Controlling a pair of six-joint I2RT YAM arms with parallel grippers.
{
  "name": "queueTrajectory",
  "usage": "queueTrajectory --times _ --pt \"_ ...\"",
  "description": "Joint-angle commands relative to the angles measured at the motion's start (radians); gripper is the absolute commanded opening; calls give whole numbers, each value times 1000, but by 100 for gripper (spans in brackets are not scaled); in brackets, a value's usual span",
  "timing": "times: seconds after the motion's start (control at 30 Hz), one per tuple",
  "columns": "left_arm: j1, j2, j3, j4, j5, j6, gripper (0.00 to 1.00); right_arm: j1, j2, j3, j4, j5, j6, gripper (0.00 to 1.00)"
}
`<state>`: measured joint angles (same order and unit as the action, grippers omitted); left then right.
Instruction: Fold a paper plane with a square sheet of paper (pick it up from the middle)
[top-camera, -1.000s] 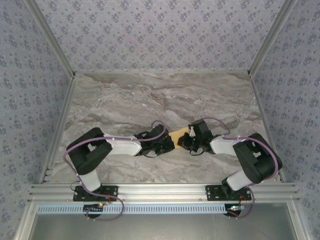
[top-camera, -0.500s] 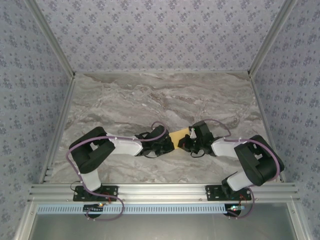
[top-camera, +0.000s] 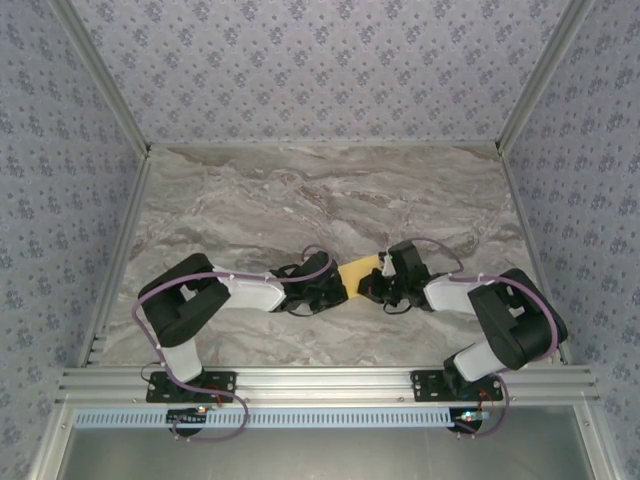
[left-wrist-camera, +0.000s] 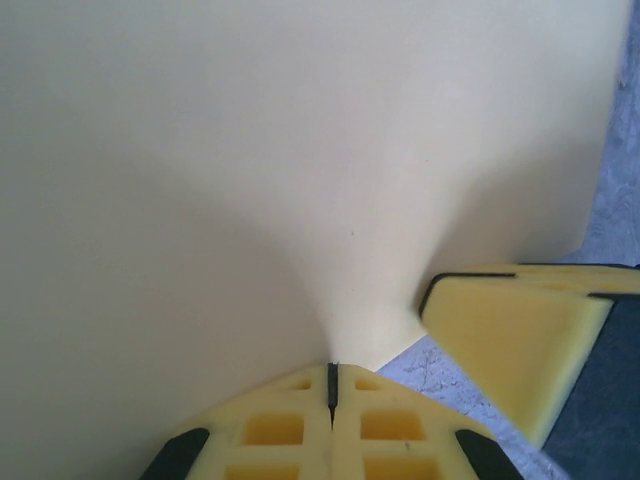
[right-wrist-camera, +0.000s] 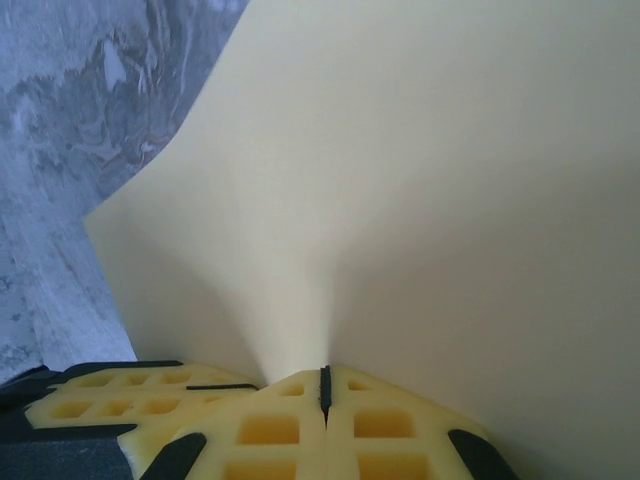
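The square sheet of paper (top-camera: 357, 271) is a small yellow patch held up between the two arms near the middle of the table. My left gripper (top-camera: 340, 288) is shut on its left side and my right gripper (top-camera: 376, 287) is shut on its right side. In the left wrist view the pale yellow paper (left-wrist-camera: 260, 180) bulges out from the closed jaws of the left gripper (left-wrist-camera: 333, 366), with the right gripper's finger (left-wrist-camera: 510, 330) close beside it. In the right wrist view the paper (right-wrist-camera: 420, 180) fans out from the closed right gripper (right-wrist-camera: 324, 370), with the left gripper's fingers (right-wrist-camera: 110, 392) at the lower left.
The grey marble table (top-camera: 300, 190) stretches behind the grippers. Patterned walls (top-camera: 320, 60) close it in at the back and both sides, and an aluminium rail (top-camera: 320, 380) runs along the near edge by the arm bases.
The right gripper has edged slightly right, away from the left gripper. Both grippers stay shut on the paper.
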<state>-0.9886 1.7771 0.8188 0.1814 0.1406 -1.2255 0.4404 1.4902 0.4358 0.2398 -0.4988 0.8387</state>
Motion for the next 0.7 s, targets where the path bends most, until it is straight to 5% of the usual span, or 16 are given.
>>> queueTrajectory --times 0.0,0.4,0.67 --pt "-1 28 -21 -162 -20 -49 0 -100 6 -44 -88 72 -67 0" --pt "21 45 -40 -241 -17 -76 0 -340 -90 -44 -193 91 -134 0" --pt "82 27 -11 -315 2 127 0 -289 -197 17 -260 62 -172 0"
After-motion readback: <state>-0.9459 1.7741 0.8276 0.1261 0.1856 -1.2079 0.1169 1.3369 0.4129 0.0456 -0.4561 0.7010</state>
